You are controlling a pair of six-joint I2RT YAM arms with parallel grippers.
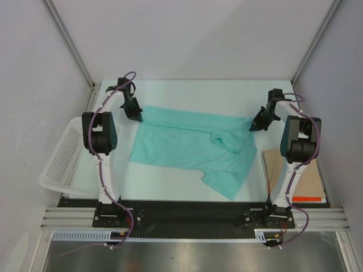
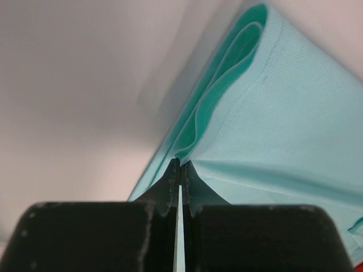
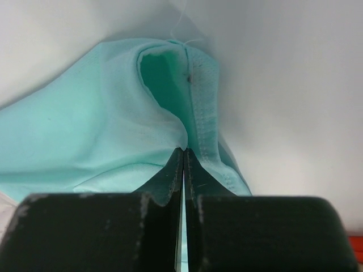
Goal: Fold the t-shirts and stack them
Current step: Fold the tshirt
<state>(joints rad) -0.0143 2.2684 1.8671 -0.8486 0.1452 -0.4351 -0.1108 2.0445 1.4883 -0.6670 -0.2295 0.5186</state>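
Looking from above, the left pincer (image 1: 138,117) and the right pincer (image 1: 253,127) each bite a far corner of one teal t-shirt (image 1: 187,144). The shirt spans the gap between them and lies from their tips back toward the arm bases on the pale bench (image 1: 187,93), with a sleeve rumpled just inward of the right pincer. A white mesh basket (image 1: 62,156) sits outward of the left pincer, and a brown cardboard sheet (image 1: 283,167) lies outward of and behind the right one. At the left wrist, the left pincer (image 2: 180,167) is shut tight on a doubled edge of the t-shirt (image 2: 283,124), whose layers fan up and to the right of the tips. At the right wrist, the right pincer (image 3: 183,153) is likewise clamped on a stitched hem, and the t-shirt (image 3: 85,130) bunches above the tips and spreads left. I judge the task barely begun: the cloth is gripped for a fold, but no neat fold or stack shows, so folding and stacking remain.
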